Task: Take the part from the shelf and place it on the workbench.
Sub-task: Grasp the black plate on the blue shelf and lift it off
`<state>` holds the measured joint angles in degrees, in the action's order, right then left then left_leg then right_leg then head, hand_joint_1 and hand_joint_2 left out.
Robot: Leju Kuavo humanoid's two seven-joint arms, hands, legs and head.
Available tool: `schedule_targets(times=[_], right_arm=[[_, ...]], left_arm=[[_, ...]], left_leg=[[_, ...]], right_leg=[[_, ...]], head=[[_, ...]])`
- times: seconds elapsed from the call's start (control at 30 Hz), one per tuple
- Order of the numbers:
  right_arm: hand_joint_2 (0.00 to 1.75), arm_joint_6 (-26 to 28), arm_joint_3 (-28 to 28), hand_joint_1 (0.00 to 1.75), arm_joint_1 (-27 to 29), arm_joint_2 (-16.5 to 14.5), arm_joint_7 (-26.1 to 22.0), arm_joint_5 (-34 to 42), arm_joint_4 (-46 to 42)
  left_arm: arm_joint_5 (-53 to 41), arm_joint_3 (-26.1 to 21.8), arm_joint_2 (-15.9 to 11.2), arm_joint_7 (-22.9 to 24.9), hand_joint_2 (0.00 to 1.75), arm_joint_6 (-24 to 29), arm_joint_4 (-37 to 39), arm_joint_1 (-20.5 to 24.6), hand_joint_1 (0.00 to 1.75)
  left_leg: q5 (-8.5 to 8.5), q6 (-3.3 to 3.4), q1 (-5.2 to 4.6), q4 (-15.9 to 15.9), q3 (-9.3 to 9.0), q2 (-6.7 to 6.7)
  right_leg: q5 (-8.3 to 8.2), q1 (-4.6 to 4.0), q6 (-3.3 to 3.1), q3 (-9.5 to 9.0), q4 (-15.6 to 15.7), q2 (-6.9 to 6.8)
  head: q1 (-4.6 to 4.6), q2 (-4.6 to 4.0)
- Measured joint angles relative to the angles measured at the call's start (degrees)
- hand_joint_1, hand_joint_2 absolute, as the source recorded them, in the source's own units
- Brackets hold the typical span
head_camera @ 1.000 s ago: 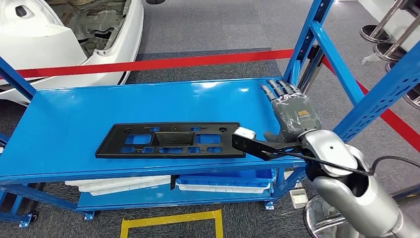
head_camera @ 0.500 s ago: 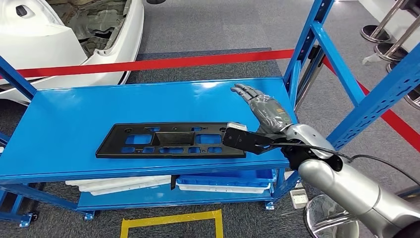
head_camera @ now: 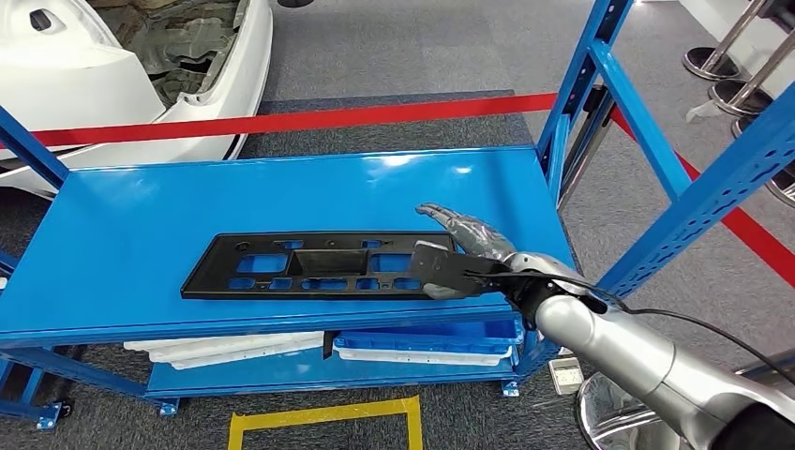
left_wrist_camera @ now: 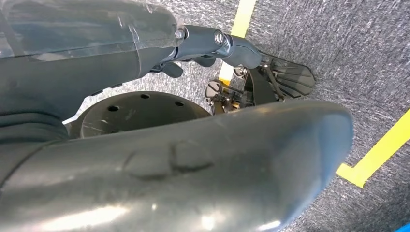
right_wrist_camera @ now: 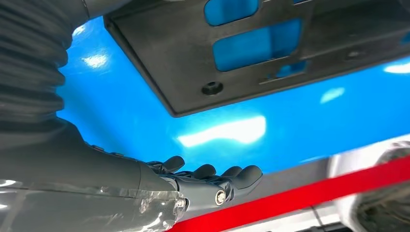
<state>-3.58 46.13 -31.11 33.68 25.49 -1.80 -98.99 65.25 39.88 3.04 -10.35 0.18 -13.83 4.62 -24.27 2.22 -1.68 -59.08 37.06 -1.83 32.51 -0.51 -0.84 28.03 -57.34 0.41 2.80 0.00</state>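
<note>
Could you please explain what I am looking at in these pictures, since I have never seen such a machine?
It is a humanoid robot with two silver arms ending in many-fingered hands. The wide picture looks down from its head; the other two come from cameras at its wrists. A flat black part with cut-out windows lies on the top level of a blue shelf. The right hand reaches over the shelf by the part's end, fingers apart, holding nothing. The left hand hangs above grey carpet with yellow tape, also holding nothing.
</note>
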Motion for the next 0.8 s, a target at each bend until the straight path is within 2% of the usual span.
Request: schedule_targets(times=[0.2, 0.4, 0.6, 0.8], right_arm=[[1.75, 0.34, 3.72, 0.0, -2.16, -0.68, 4.65, -7.64, 3.6], [1.75, 0.4, 5.35, 0.0, -2.21, -0.92, 6.61, -13.07, 6.22], [1.75, 0.4, 5.83, 0.0, -2.22, -1.29, 6.58, -14.07, 8.1], [1.75, 0.32, 6.12, 0.0, -2.74, -3.19, 3.64, -14.56, 11.53]], left_arm=[[2.02, 1.78, 0.0, 0.39, 0.0, 0.58, -0.17, 0.01, 0.0], [3.59, 3.77, -0.02, 0.14, 0.0, 0.78, -0.36, 0.03, 0.0], [4.02, 5.14, -0.07, 0.1, 0.0, 0.8, -0.4, 0.06, 0.0], [5.09, 5.89, -0.09, -0.05, 0.0, 0.87, -0.4, 0.19, 0.0]], left_leg=[[0.0, 0.0, 0.0, 0.0, 0.0, 0.0], [0.0, 0.0, 0.0, 0.0, 0.0, -0.01], [0.0, 0.0, 0.0, 0.0, 0.0, -0.01], [0.0, 0.0, 0.0, 0.01, 0.0, -0.01]], right_leg=[[0.0, 0.0, 0.0, 0.0, 0.0, 0.0], [0.0, 0.01, 0.0, 0.0, 0.02, 0.0], [0.0, 0.0, 0.0, -0.01, 0.04, 0.0], [0.0, -0.01, 0.0, -0.04, 0.04, 0.0]], head=[[0.0, 0.0], [0.0, 0.0], [0.0, 0.01], [0.0, 0.0]])
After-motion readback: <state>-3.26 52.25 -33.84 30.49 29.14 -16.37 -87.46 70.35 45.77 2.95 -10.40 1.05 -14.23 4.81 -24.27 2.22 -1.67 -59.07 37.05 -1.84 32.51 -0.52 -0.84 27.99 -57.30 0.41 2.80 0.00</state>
